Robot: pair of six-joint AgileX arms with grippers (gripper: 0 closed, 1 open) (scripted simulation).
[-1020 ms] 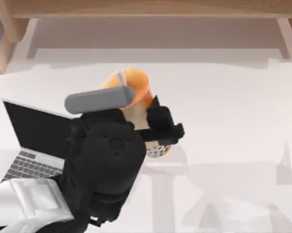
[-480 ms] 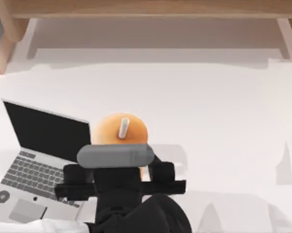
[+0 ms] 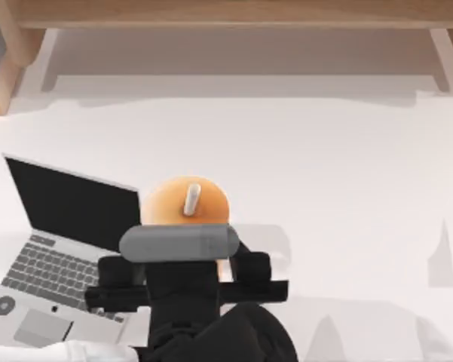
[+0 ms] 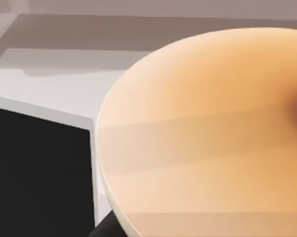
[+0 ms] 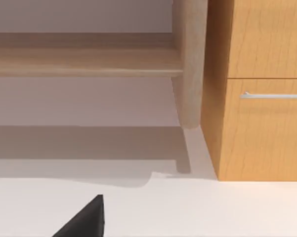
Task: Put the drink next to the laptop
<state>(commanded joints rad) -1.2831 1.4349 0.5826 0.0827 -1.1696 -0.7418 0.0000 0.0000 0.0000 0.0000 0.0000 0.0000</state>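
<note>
Top view: left gripper (image 3: 187, 260) grips the drink (image 3: 185, 202) upright beside the laptop (image 3: 64, 249), near the table's (image 3: 347, 196) front edge.

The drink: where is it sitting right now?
In the top view the drink stands left of the table's centre, right beside the laptop at its screen's right edge, with the left tool just in front of it.

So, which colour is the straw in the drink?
White; the straw shows best in the top view.
</note>
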